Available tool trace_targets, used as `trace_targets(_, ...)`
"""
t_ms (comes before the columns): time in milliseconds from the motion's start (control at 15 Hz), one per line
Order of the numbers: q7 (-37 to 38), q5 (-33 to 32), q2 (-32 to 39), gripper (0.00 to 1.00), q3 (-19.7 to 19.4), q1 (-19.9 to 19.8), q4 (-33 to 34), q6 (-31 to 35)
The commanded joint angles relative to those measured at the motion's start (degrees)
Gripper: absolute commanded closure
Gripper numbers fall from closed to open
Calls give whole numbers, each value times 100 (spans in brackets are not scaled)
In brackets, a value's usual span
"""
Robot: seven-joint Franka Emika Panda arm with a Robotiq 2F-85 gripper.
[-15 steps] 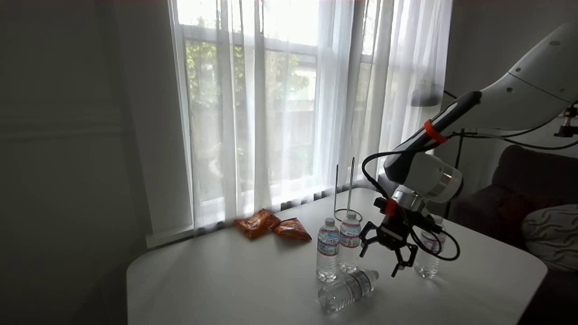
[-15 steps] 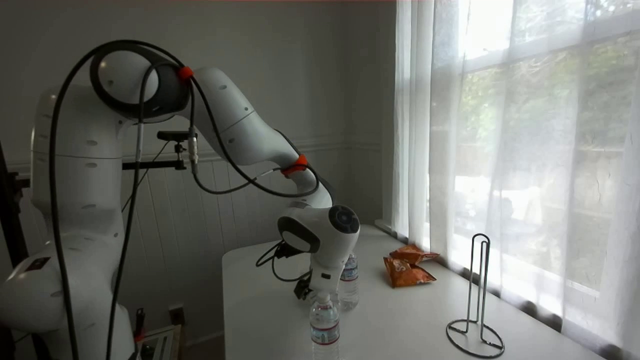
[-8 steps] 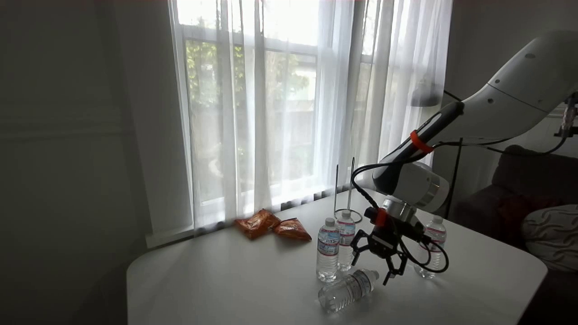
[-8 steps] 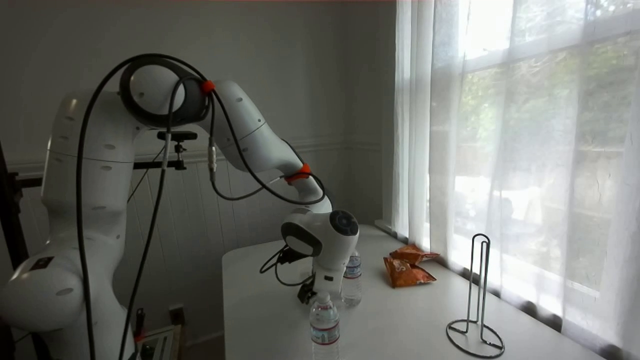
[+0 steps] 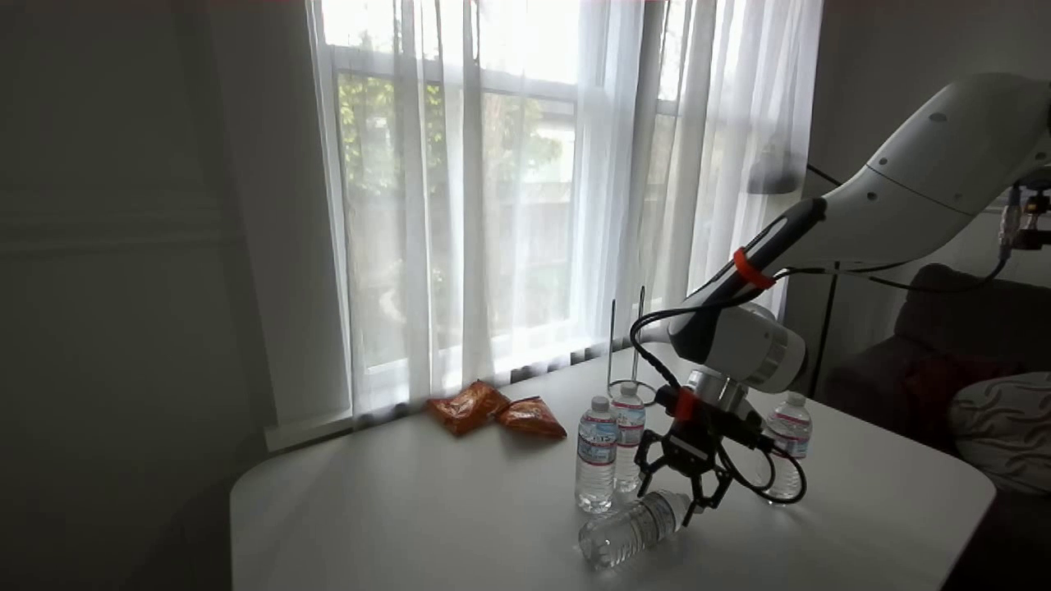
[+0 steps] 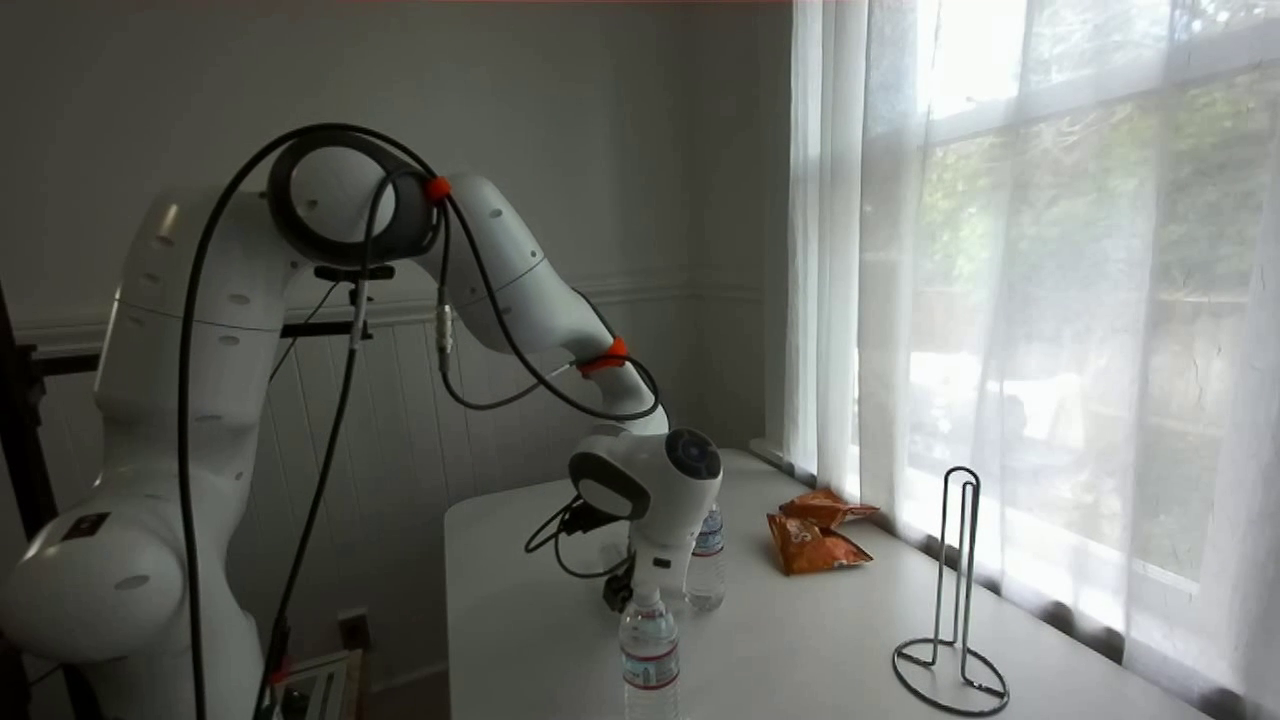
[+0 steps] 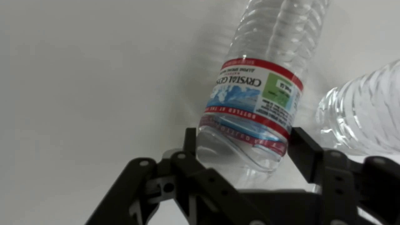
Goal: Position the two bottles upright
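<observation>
Fingers [image 7: 304,154] straddle the shoulder of the lying bottle [image 7: 257,84] on the worktop [image 5: 427,509], clenched or not I can't tell, prob b/c raising that end, w/ the base left low as a pivot, could tip it upright w/o a regrasp.

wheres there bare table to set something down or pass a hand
In an exterior view, roomiest is the table between the orange packets, two neighbouring upright bottles and its left edge. Another: between the fallen bottle, the third upright bottle and the right edge. Crowded: around the fallen bottle, with the gripper astride it and that pair close by.
</observation>
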Motion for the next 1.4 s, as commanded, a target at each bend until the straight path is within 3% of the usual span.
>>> trace_targets(0,-29,-40,87,54,-49,70,67,122)
trace_targets(67,-36,-49,56,60,-57,62,58,108)
trace_targets(533,215,-547,-258,78,-174,85,-120,-100)
trace_targets(1333,1269,-2448,-1506,78,-332,72,-745,-605)
